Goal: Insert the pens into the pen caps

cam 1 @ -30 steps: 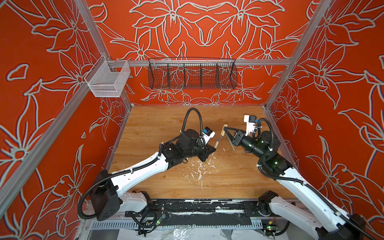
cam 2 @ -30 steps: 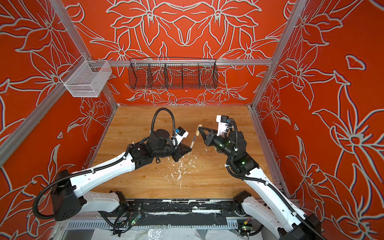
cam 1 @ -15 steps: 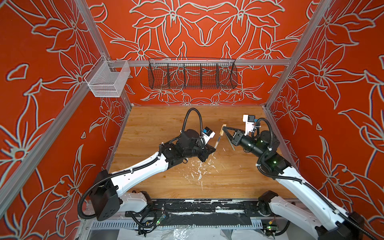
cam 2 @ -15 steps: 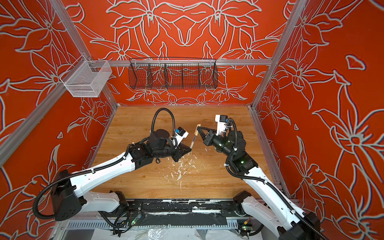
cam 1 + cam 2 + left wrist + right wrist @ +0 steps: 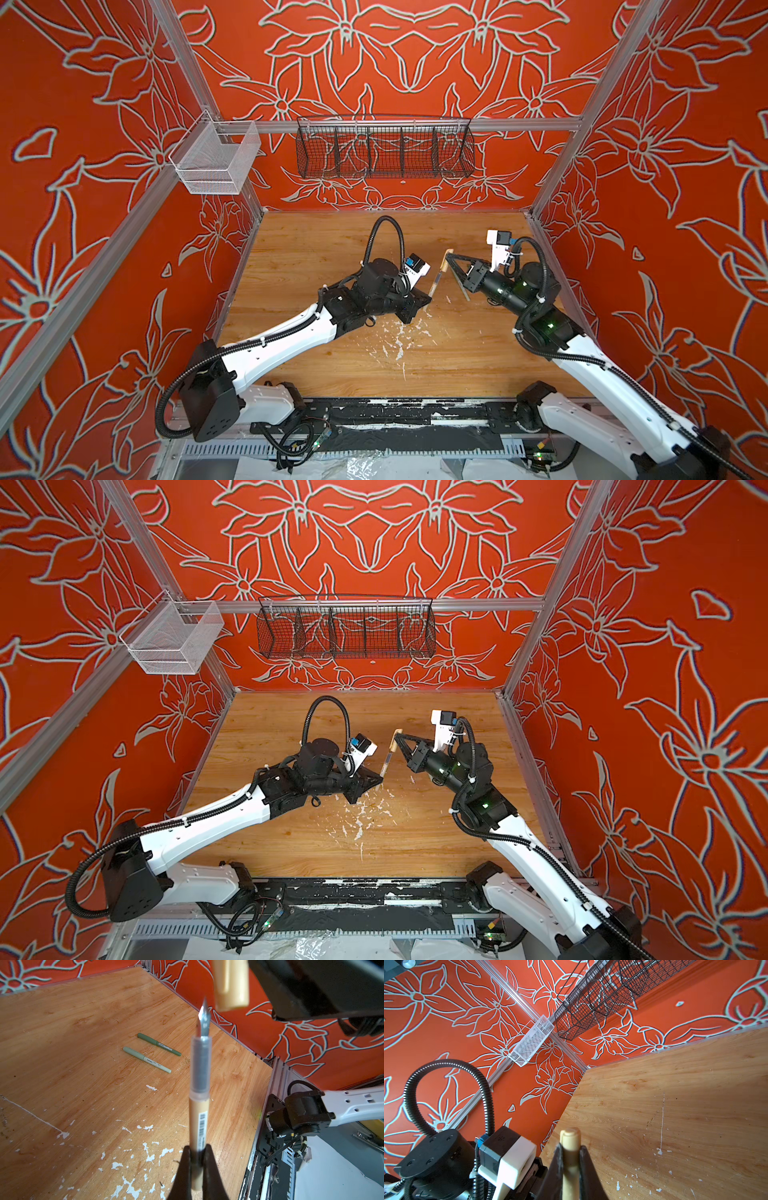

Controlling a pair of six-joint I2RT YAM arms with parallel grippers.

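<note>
My left gripper (image 5: 196, 1149) is shut on the lower barrel of the beige pen (image 5: 199, 1105), which points its metal nib up. My right gripper (image 5: 570, 1147) is shut on the beige pen cap (image 5: 570, 1136). In the left wrist view the cap (image 5: 230, 985) hangs just past the nib, slightly to one side, apart from it. In both top views the pen (image 5: 435, 281) (image 5: 386, 762) slants up to the cap (image 5: 448, 254) (image 5: 397, 733) mid-table. A dark green pen (image 5: 159, 1044) and a pale green pen (image 5: 146, 1059) lie side by side on the wood, each seemingly capped.
White paint flecks (image 5: 399, 336) mark the wooden table in front of the grippers. A black wire basket (image 5: 384, 147) hangs on the back wall and a white mesh basket (image 5: 216, 162) on the left rail. Red patterned walls enclose three sides.
Almost nothing differs. The right arm holds the cap in nearly the same place; the left arm holds the pen still.
</note>
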